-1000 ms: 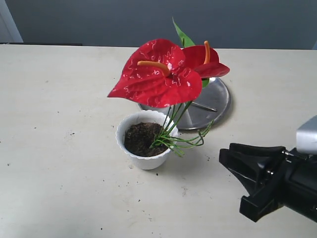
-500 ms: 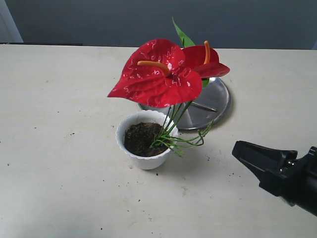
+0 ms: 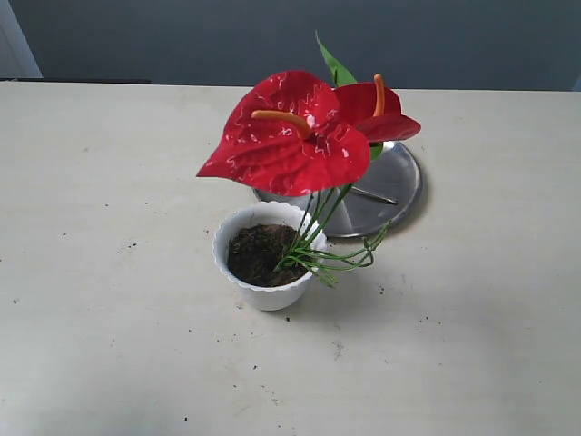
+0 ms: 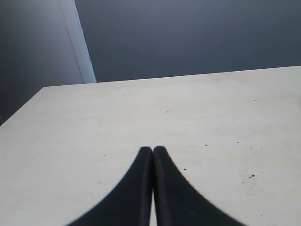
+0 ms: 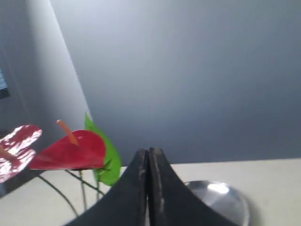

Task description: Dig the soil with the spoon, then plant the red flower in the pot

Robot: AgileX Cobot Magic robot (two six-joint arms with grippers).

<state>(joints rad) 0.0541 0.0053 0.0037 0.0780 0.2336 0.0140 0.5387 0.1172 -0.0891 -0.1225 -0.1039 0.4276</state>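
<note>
Stems of the red flower (image 3: 290, 136) stand in the soil (image 3: 252, 254) at the 3 o'clock side of the pot (image 3: 263, 292), which holds them upright (planting looks finished). The spoon (image 3: 374, 195) rests on the steel plate (image 3: 404, 177), at 1 o'clock from the pot. The left gripper (image 4: 153, 149) and right gripper (image 5: 148, 151) are pressed together, empty.

The left gripper (image 4: 153, 149) is showing as two plain matte black fingers, each one widening from a narrow rounded tip in a smooth outward curve. The right gripper (image 5: 148, 150) is presenting the same black, curved, tapering pair, with its inner edges catching a faint grey sheen.
</note>
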